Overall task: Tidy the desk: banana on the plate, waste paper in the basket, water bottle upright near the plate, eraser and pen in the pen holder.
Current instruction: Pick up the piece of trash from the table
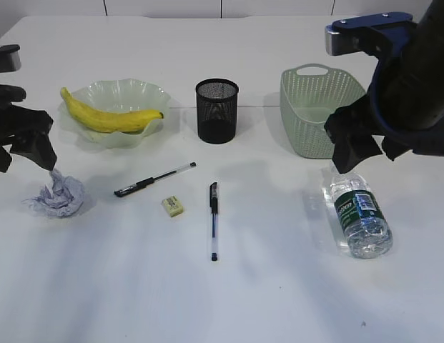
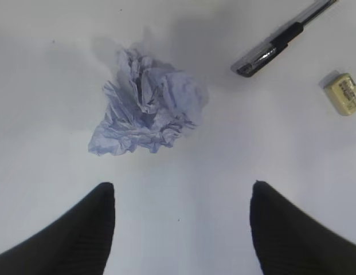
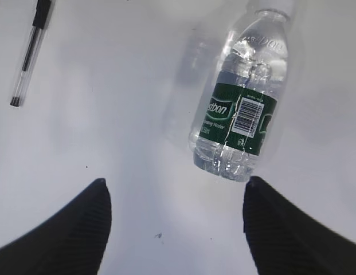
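The banana (image 1: 107,118) lies in the pale-green plate (image 1: 150,93). The waste paper (image 1: 58,193) (image 2: 148,110) lies on the desk at the left, just below my left gripper (image 1: 25,157) (image 2: 180,192), which is open and empty. The water bottle (image 1: 359,214) (image 3: 242,103) lies on its side at the right. My right gripper (image 1: 361,146) (image 3: 176,189) is open and empty above it. The eraser (image 1: 173,206) (image 2: 343,93) lies between two pens (image 1: 154,179) (image 1: 214,218). The black pen holder (image 1: 216,111) and the green basket (image 1: 318,114) stand at the back.
One pen shows in the left wrist view (image 2: 281,40) beside the eraser, the other pen in the right wrist view (image 3: 30,51). The white desk (image 1: 279,286) stretches bare toward the front edge.
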